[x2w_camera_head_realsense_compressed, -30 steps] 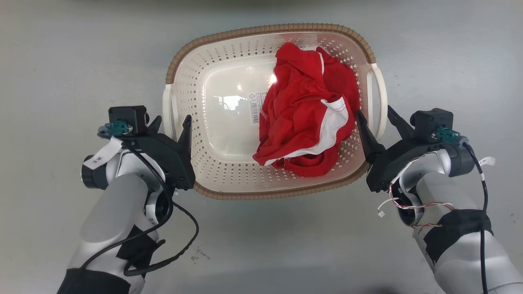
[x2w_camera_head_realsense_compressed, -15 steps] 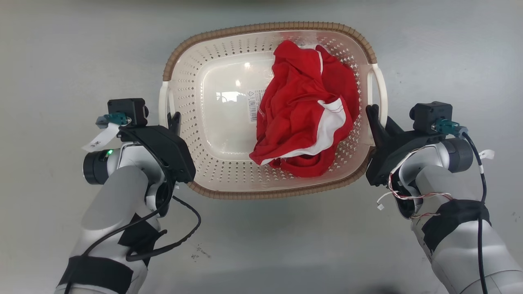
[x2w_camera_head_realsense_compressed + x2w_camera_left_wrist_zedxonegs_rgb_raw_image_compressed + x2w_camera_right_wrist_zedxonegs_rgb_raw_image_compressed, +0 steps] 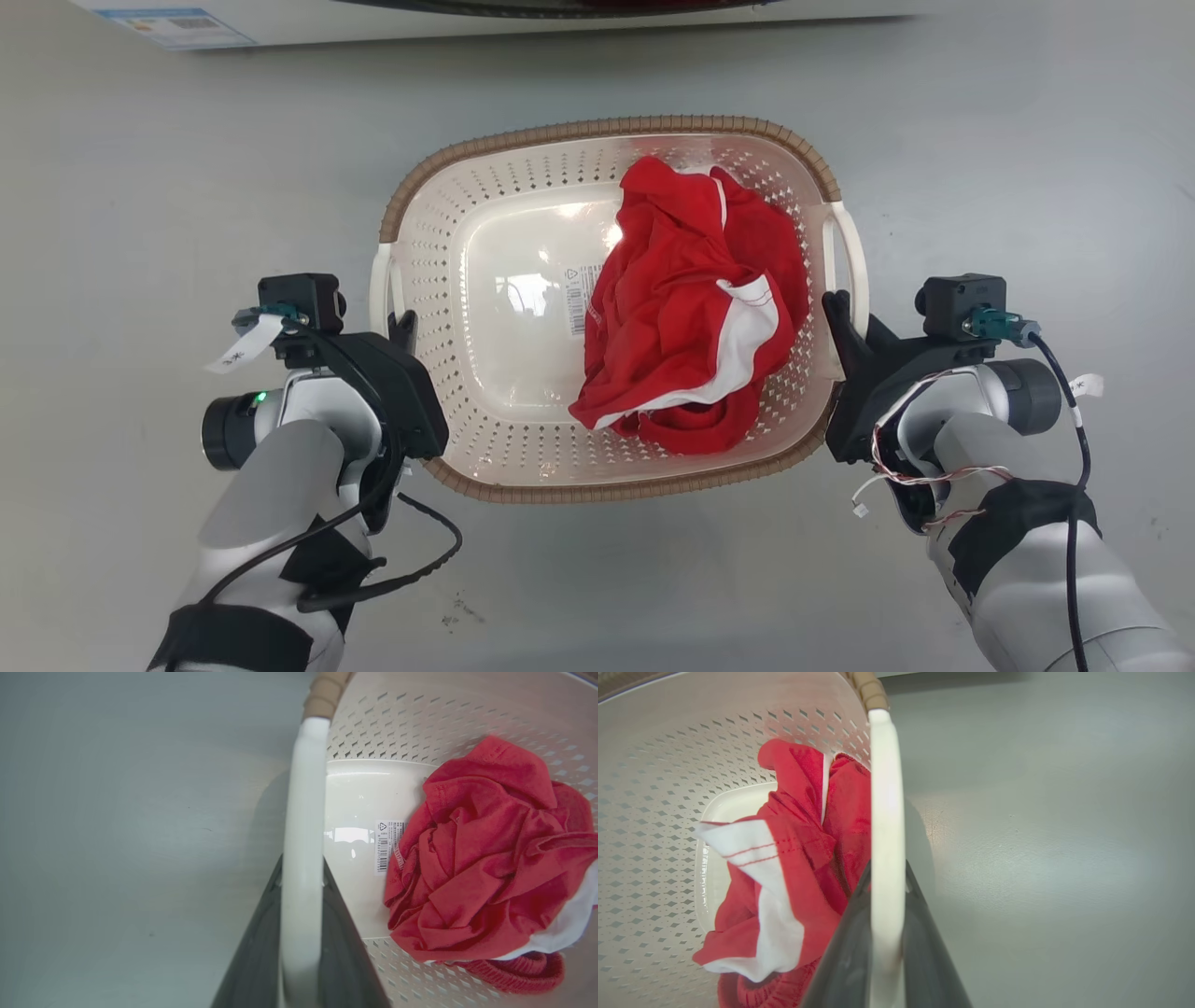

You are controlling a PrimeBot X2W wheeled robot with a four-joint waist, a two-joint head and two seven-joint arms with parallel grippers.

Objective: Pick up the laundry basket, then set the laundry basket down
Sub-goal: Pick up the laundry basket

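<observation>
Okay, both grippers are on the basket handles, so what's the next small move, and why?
Probably raise both arms straight up together, slowly. The left gripper and right gripper each pinch a white handle of the basket, so the grasp looks set. The red garment lies toward the right, so an even lift should keep it level.

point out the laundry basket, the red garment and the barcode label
laundry basket [image 3: 597, 124], head view, on the far brown rim
red garment [image 3: 672, 327], head view, middle of the crumpled cloth
barcode label [image 3: 386, 847], left wrist view, on the printed bars
</observation>
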